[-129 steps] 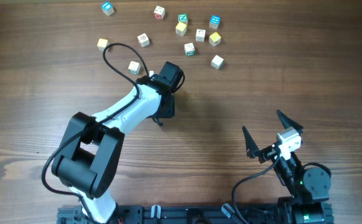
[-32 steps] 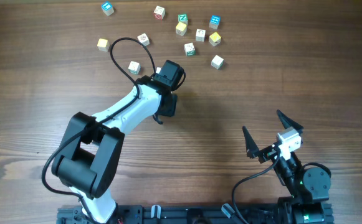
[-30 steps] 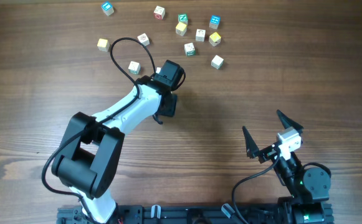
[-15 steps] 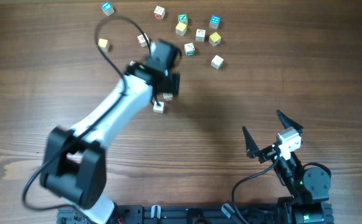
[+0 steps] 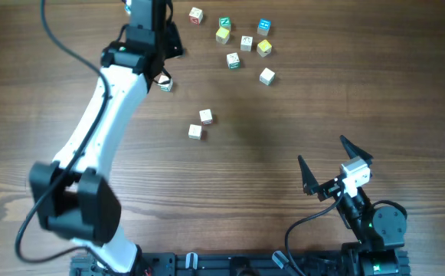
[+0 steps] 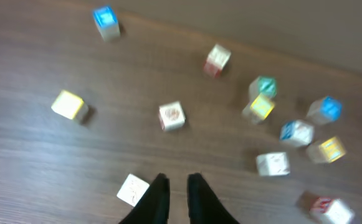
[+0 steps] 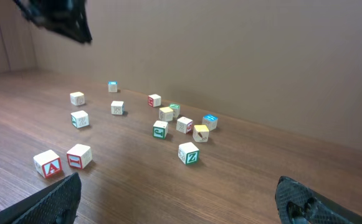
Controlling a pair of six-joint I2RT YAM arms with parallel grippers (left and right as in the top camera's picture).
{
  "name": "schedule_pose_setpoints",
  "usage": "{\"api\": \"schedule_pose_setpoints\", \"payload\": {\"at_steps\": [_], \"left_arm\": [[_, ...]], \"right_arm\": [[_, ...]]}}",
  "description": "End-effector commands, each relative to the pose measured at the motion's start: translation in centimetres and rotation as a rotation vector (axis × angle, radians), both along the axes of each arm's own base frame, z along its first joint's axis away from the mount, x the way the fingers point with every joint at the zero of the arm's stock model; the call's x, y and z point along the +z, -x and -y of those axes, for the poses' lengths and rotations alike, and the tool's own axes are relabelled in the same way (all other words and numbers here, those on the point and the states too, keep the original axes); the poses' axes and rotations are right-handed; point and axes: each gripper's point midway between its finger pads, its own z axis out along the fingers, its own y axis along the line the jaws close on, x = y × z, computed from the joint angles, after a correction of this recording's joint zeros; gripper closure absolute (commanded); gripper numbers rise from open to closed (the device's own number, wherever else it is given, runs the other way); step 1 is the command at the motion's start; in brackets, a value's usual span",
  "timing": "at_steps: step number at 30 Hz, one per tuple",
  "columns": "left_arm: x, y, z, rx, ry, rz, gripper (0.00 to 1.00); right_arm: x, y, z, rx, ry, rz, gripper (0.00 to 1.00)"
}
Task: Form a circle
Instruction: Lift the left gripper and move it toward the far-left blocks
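Cubes (image 5: 205, 116) look light and hard, best pinched across flat sides; left pincer (image 6: 176, 179) nearly closed, empty; right pincer (image 5: 322, 149) wide open.

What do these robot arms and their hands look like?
The left arm is a white tube between chunky black joints, with a thin black cable looping beside it. The left hand ends in two slim black fingers. The right arm is mostly black with a small white block and a green light; the right hand has two pointed black fingers.
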Motion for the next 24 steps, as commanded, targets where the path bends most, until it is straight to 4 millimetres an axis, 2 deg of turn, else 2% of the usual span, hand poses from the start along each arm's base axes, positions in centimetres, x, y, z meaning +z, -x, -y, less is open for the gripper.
{"api": "schedule_pose_setpoints", "payload": {"at_steps": [1, 2, 5, 10, 19, 24], "left_arm": [[-5.2, -0.2, 0.4, -0.005, 0.002, -0.115, 0.34], [-6.1, -0.2, 0.4, -0.002, 0.0, -0.135, 0.25], [-9.0, -0.1, 0.3, 0.045, 0.021, -0.194, 0.25], [-11.9, -0.2, -0.2, 0.101, 0.011, -0.239, 0.26], [-15.8, 0.3, -2.7, 0.153, -0.045, -0.325, 0.26], [-16.4, 0.2, -4.2, 0.183, -0.043, -0.335, 0.26]], "right_arm": [[0.2, 0.1, -0.2, 0.011, 0.004, 0.011, 0.0], [0.2, 0.1, -0.2, 0.011, 0.004, 0.011, 0.0], [0.2, 0.1, -0.2, 0.011, 0.004, 0.011, 0.0], [0.2, 0.1, -0.2, 0.011, 0.004, 0.011, 0.0], [0.2, 0.1, -0.2, 0.011, 0.004, 0.011, 0.0], [0.2, 0.1, -0.2, 0.011, 0.004, 0.011, 0.0]]}}
